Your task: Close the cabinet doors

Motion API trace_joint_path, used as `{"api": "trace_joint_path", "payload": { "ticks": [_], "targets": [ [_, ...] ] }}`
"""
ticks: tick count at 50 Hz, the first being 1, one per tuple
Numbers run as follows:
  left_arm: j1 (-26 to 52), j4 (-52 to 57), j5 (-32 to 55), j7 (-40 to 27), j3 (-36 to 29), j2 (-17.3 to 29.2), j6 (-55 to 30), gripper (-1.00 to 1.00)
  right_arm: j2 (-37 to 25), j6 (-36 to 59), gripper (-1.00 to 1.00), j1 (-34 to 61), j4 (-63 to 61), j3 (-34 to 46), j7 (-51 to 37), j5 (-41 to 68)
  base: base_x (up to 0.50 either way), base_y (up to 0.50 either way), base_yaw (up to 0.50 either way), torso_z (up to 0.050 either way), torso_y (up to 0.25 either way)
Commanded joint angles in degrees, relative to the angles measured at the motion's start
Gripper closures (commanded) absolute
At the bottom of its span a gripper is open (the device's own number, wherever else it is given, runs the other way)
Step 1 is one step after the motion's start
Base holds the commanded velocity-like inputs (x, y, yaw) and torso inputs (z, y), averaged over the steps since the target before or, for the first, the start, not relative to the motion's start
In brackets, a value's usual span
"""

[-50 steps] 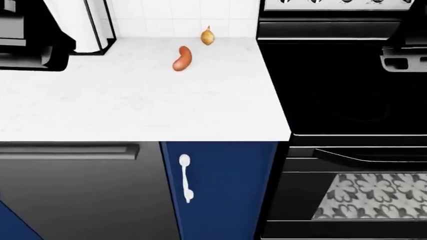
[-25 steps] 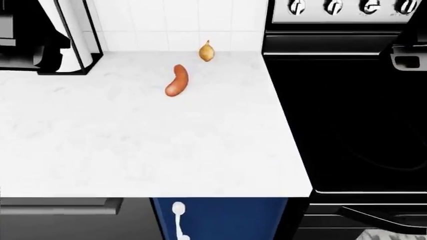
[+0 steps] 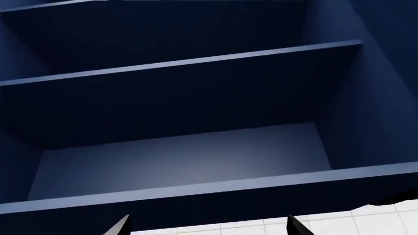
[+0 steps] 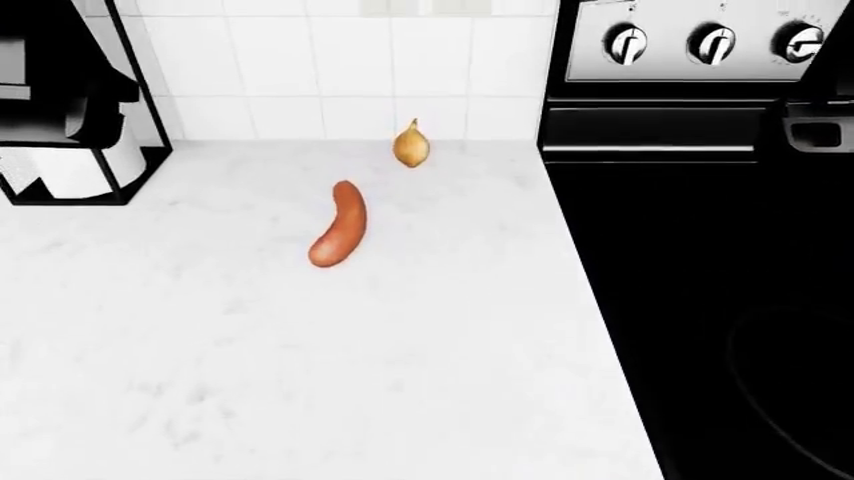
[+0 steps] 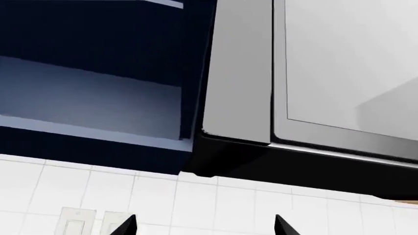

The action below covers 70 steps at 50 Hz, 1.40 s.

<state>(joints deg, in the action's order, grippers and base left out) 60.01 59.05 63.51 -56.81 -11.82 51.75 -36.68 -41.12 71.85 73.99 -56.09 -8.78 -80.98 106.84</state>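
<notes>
White counter (image 4: 267, 380) beside black stove (image 4: 721, 300) — blue cabinet (image 3: 196, 98) open above.
Sausage and onion (image 4: 411, 145) near tiled wall (image 4: 320, 70); both grippers' fingertips spread wide, holding nothing.

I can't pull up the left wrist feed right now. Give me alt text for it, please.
An open dark blue wall cabinet fills the view, seen from below, its shelves bare and no door in sight. The two tips of the left tool stand apart at the edge of the picture, holding nothing, with white wall tile behind them.
</notes>
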Motion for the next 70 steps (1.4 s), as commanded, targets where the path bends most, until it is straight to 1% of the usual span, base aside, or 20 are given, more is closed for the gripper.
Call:
{"api": "trace_joint_path", "payload": {
  "ticks": [1,7,12,15,17,19,22,24,28,31,34,37,43,46,57,65,66,70],
  "targets": [
    [-0.31,-0.25,-0.61,-0.36,-0.93,1.0,1.25,-1.0,-1.21,-0.37,-1.0,-0.11,-0.29,-0.01,-0.72,-0.12,0.0,0.0,0.0,0.0,0.0],
    [-0.2,0.35,0.61,-1.16,-0.9,1.73,2.18,-1.0,-5.14,-1.98,-1.0,1.39,0.86,1.41,-2.64,4.36,0.0,0.0,0.0,0.0,0.0],
    [-0.3,0.18,0.47,-1.31,-1.57,2.08,2.79,-1.0,-10.95,-4.47,-1.0,3.39,2.55,3.0,-6.55,9.0,0.0,0.0,0.0,0.0,0.0],
    [-0.33,0.21,0.72,-1.66,-1.69,2.42,3.13,-1.0,-13.86,-6.11,-1.0,2.28,3.09,2.19,-7.57,10.28,0.0,0.0,0.0,0.0,0.0],
    [-0.21,0.12,0.59,-1.71,-2.06,2.44,3.19,-1.0,-18.39,-8.59,-1.0,2.41,3.78,6.34,-8.86,9.31,0.0,0.0,0.0,0.0,0.0],
    [0.18,0.24,1.19,-2.13,-2.11,2.72,3.3,-1.0,-22.65,-12.07,-1.0,3.05,3.54,9.92,-8.85,7.87,0.0,0.0,0.0,0.0,0.0],
    [0.5,0.1,1.34,-2.28,-2.4,2.94,3.47,-1.0,-26.32,-13.57,-1.0,5.93,3.36,12.63,-8.5,7.93,0.0,0.0,0.0,0.0,0.0],
    [0.76,0.05,1.54,-2.39,-2.53,3.07,3.64,-1.0,-27.79,-14.58,-1.0,6.41,4.22,12.01,-7.9,8.39,0.0,0.0,0.0,0.0,0.0],
    [1.31,-0.13,1.71,-2.56,-2.87,3.29,3.68,-1.0,-29.58,-15.05,-1.0,7.7,5.6,8.39,-4.02,7.95,0.0,0.0,0.0,0.0,0.0],
    [2.12,-0.01,2.44,-3.01,-3.01,3.44,3.69,-1.0,-30.49,-13.14,-1.0,11.9,7.09,9.4,-1.94,7.29,0.0,0.0,0.0,0.0,0.0],
    [2.58,-0.1,2.62,-3.21,-3.31,3.49,3.64,-1.0,-30.17,-10.81,-1.0,17.4,9.22,11.74,0.06,6.76,0.0,0.0,0.0,0.0,0.0],
    [2.72,-0.27,2.49,-3.32,-3.58,3.52,3.75,-1.0,-28.16,-4.13,-1.0,26.2,9.75,15.92,3.71,3.55,0.0,0.0,0.0,0.0,0.0],
    [3.92,-0.03,3.7,-4.05,-3.86,3.84,3.91,-1.0,-26.71,-2.73,-1.0,32.64,13.57,18.44,4.1,4.63,0.0,0.0,0.0,0.0,0.0],
    [3.64,-0.12,3.39,-4.06,-3.99,4.05,4.24,-1.0,-25.44,-0.81,-1.0,37.73,15.81,20.81,3.86,5.17,0.0,0.0,0.0,0.0,0.0],
    [3.92,-0.14,3.6,-4.58,-4.53,4.8,4.99,-1.0,-21.1,3.86,-1.0,48.67,21.52,25.78,4.51,4.37,0.0,0.0,0.0,0.0,0.0],
    [5.91,0.8,5.06,-6.08,-6.08,6.05,5.95,-1.0,-18.28,7.59,-1.0,59.56,26.09,30.19,2.54,7.18,0.0,0.0,0.0,0.0,0.0],
    [6.45,0.82,5.23,-6.34,-6.63,6.36,6.4,-1.0,-17.5,8.52,-1.0,60.62,26.77,30.27,2.15,7.49,0.0,0.0,0.0,0.0,0.0],
    [7.81,0.79,5.35,-7.14,-8.87,7.68,8.18,-1.0,-10.54,18.01,-1.0,60.99,31.26,23.34,-4.97,12.2,0.0,0.0,0.0,0.0,0.0]
  ]
}}
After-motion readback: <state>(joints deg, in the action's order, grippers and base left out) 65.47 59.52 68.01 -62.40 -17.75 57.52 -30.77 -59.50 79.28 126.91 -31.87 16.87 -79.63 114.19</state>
